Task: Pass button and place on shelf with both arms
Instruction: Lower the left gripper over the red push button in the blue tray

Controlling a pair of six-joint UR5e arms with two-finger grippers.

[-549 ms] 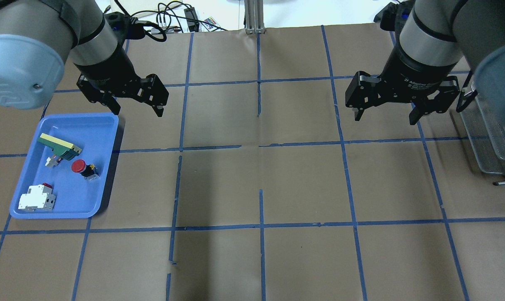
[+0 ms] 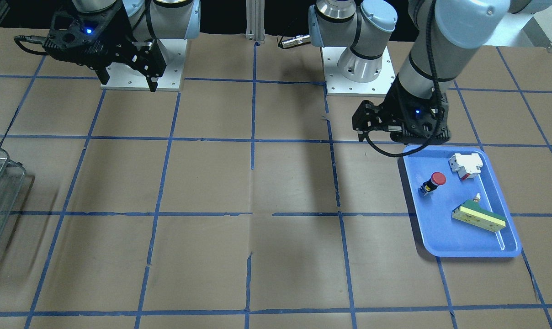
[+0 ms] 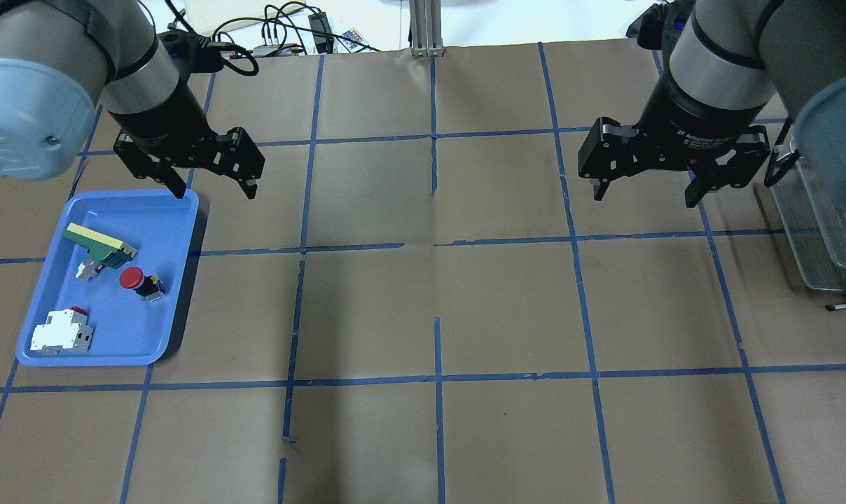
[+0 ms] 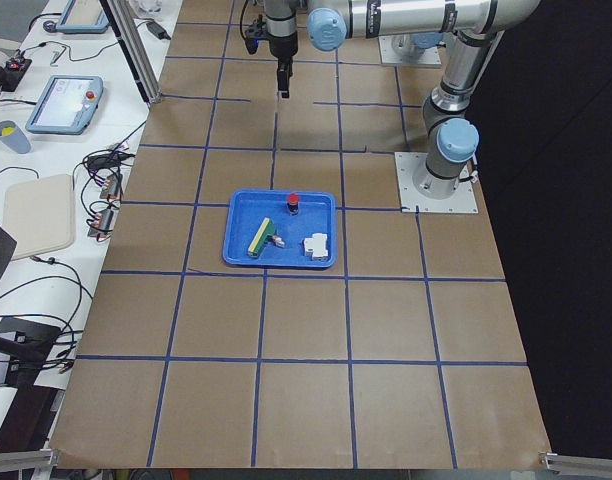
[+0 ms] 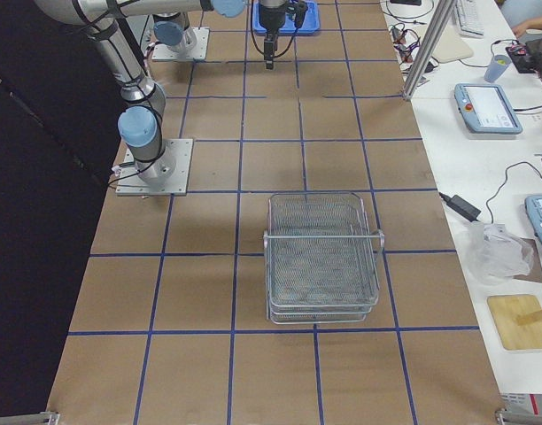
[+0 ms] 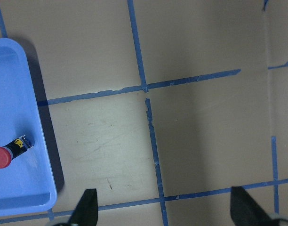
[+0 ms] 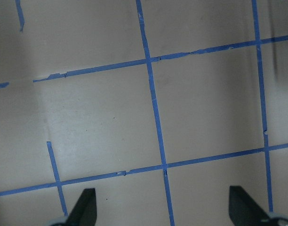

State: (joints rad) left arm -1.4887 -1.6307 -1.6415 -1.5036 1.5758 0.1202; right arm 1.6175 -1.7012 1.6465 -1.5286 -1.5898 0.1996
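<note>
Two grippers are pictured with fingers spread wide and nothing grasped; the reach for the button (image 3: 137, 281) is judged barely begun. The left gripper (image 3: 216, 192) is held above bare table beside the blue tray. The button is seen lying on its side in that tray, lower and off to one side, between a yellow-green block (image 3: 101, 243) and a white block (image 3: 60, 332). A shift over the tray and a descent astride the button's body are called for. The right gripper (image 3: 644, 199) is held well apart, with the shelf (image 5: 322, 266) beyond.

Brown blue-gridded table (image 3: 507, 308), blue tray (image 3: 125, 336) one end, shelf (image 5: 322, 257) the other
</note>
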